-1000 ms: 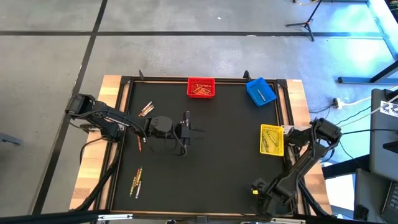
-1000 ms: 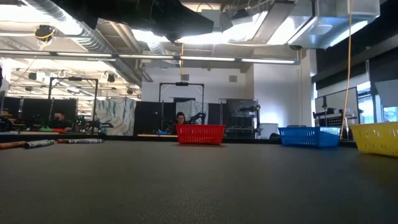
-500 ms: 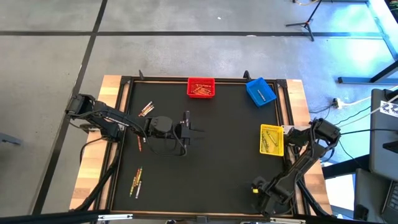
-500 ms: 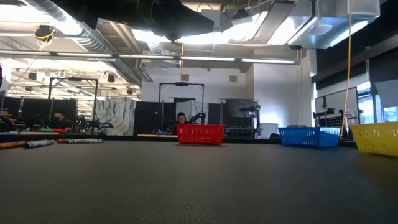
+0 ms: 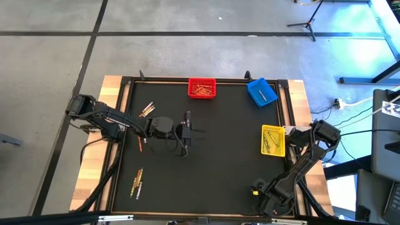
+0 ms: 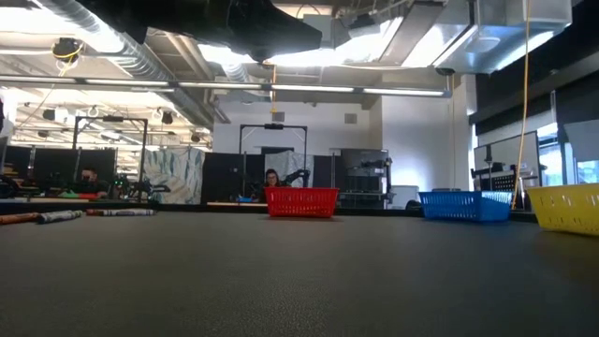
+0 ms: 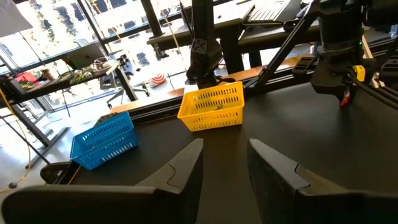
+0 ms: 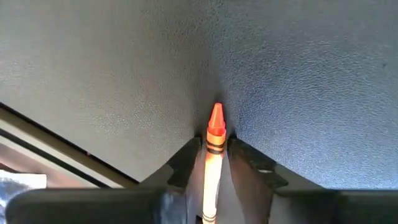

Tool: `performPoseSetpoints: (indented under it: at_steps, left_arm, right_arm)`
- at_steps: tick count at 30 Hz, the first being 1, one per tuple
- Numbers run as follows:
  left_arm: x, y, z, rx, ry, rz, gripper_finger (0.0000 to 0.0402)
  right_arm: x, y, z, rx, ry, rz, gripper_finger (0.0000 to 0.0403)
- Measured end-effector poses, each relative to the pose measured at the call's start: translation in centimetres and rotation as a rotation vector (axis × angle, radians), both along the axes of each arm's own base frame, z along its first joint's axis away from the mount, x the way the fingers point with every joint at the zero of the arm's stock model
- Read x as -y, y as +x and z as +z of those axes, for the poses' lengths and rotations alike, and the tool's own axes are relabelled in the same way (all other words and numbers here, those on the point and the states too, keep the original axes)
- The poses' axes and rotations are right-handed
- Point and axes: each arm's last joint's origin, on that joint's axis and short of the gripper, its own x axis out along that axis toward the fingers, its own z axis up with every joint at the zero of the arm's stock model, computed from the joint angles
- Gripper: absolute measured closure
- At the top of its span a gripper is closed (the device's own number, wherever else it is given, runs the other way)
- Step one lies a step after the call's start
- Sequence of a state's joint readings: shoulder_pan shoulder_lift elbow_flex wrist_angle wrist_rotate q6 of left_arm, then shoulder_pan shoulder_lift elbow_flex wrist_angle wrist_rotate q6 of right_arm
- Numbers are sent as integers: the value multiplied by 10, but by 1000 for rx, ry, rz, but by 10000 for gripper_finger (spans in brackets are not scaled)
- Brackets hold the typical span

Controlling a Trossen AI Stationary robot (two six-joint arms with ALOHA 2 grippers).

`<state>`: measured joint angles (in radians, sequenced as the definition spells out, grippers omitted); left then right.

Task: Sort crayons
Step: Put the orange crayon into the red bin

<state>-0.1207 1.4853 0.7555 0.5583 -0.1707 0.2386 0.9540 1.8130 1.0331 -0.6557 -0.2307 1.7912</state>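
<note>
My right gripper (image 8: 214, 148) stands at the mat's right edge, on the near side of the yellow bin (image 5: 272, 140), and is shut on an orange crayon (image 8: 215, 127). My left gripper (image 7: 225, 163) hovers open over the middle of the mat (image 5: 199, 132), holding nothing. Loose crayons lie flat on the mat at the left: one group at the far left (image 5: 147, 110), another at the near left (image 5: 136, 181), and one crayon between them (image 5: 140, 145). The low view shows some of them (image 6: 56, 216). The red bin (image 5: 202, 88) and the yellow bin hold crayons. My right gripper pinches the orange crayon's wrapped barrel (image 8: 214, 148) between its two fingers, just behind the bare tip. The fingers point steeply down at the mat and the crayon lies along them, tip (image 8: 216, 115) first. I cannot tell whether the tip touches the mat.
A blue bin (image 5: 262, 91) sits at the far right corner, and the red bin sits at the middle of the far edge. A raised black frame (image 5: 289, 112) borders the mat. A strip of that border shows beside my right gripper (image 8: 56, 140). A wide bare stretch of mat (image 5: 212, 175) lies between the arms.
</note>
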Motion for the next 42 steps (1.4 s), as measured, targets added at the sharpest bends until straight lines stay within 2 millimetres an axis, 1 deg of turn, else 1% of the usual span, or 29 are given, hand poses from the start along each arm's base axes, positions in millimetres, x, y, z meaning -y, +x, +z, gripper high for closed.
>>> performPoseSetpoints:
  at_steps: [3,7,9,11,14,17,20,23,27,30,32,38,40,42]
  left_arm:
    - [0,0,0,0,0,0,287]
    - [0,0,0,0,0,0,287]
    - [0,0,0,0,0,0,287]
    - [0,0,0,0,0,0,287]
    - [0,0,0,1,0,0,287]
    - [0,0,1,8,-2,-1,287]
    - [0,0,1,7,-21,-1,287]
    - [0,0,0,6,-40,2,287]
    - [2,0,-1,-13,-37,-4,287]
    - [0,-3,-9,-50,-24,-5,287]
    - [-4,-6,-16,-65,-44,13,287]
    - [-13,-19,-27,-79,-93,54,287]
    - [-15,-24,-34,-95,-107,68,287]
    - [-15,-29,-35,-84,-123,73,287]
  right_arm:
    - [0,0,0,-7,12,37,331]
    - [2,1,0,-7,27,91,385]
    - [1,3,2,2,38,124,392]
    - [-1,5,5,27,34,152,384]
    - [-5,13,15,160,-16,212,379]
    - [-6,24,26,316,-96,277,393]
    - [-4,35,34,429,-171,364,395]
    - [6,48,34,501,-251,442,387]
    - [27,68,33,564,-410,550,391]
    - [42,82,36,595,-525,620,398]
    - [54,91,41,612,-589,663,398]
    - [95,114,61,620,-704,736,393]
    - [112,122,66,609,-738,744,394]
    - [130,130,71,595,-772,747,395]
